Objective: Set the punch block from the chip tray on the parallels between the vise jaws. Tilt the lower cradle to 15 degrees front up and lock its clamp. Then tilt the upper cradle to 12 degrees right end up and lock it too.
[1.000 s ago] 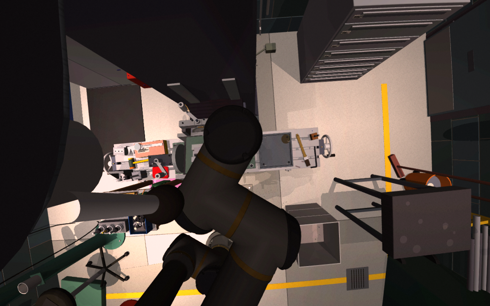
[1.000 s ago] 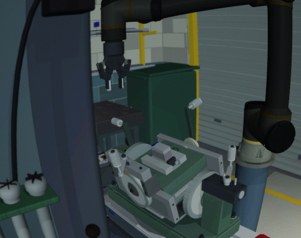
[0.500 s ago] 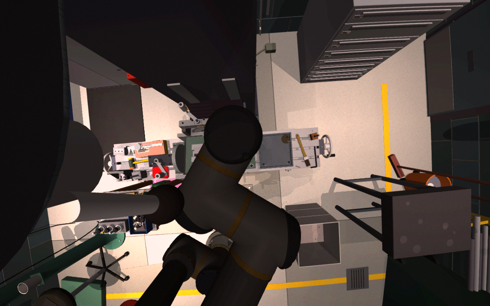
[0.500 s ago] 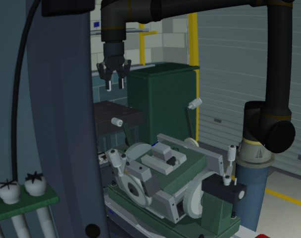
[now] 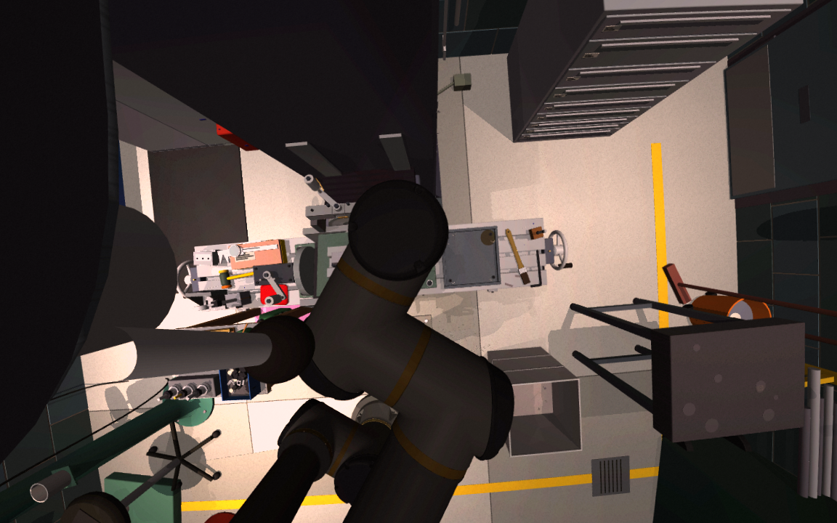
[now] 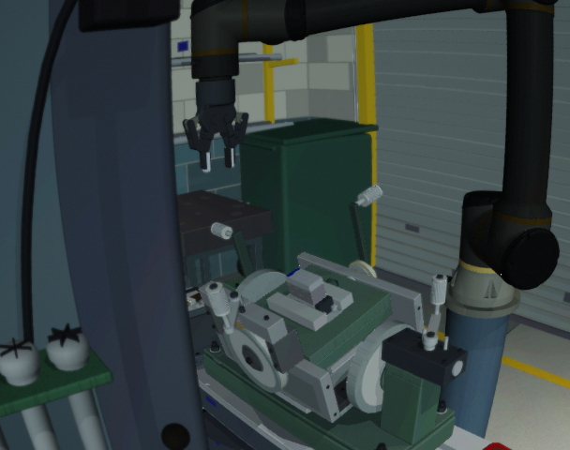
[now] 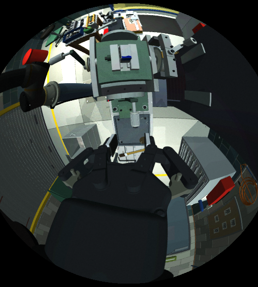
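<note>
The tilting vise fixture [image 6: 319, 334] sits on the machine table with its green top plate [image 7: 123, 63] tipped on both cradles. A punch block [image 7: 125, 57] with a blue end lies between the grey vise jaws [image 6: 307, 300]. The grey chip tray [image 7: 131, 129] is at the table's near end, directly below my gripper [image 7: 128, 143], which hangs open and empty high above the table [image 6: 217, 162]. Knurled clamp handles [image 6: 217, 298] stick up at the fixture's left and right [image 6: 438, 290] corners. Another handle [image 7: 134, 119] reaches over the tray.
A dark machine column [image 6: 116, 223] stands close on the left of the fixture. A green cabinet [image 6: 309, 193] rises behind it. My arm's base pedestal [image 6: 474, 358] stands to the right. A brush [image 5: 518, 255] and a handwheel [image 5: 558, 249] are at the table's end.
</note>
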You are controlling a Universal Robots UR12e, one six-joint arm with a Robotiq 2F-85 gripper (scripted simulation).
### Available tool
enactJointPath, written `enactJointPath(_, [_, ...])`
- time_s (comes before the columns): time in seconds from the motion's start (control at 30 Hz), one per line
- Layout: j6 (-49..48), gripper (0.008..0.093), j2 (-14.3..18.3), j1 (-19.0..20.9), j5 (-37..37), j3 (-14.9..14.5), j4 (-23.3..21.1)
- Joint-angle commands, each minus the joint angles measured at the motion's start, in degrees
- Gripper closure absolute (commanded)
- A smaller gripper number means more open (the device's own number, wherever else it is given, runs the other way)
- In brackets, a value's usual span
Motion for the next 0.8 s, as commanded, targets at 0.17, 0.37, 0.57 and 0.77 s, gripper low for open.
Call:
enactJointPath(0.17, [0.0,0.0484,-0.02,0.0,0.0,-0.06,-0.02])
enactJointPath(0.37, [0.0,0.0484,-0.02,0.0,0.0,-0.06,-0.02])
enactJointPath(0.57, [-0.03,0.0484,-0.03,0.0,0.0,-0.06,-0.02])
enactJointPath(0.77, [-0.82,0.0484,-0.03,0.0,0.0,-0.06,-0.02])
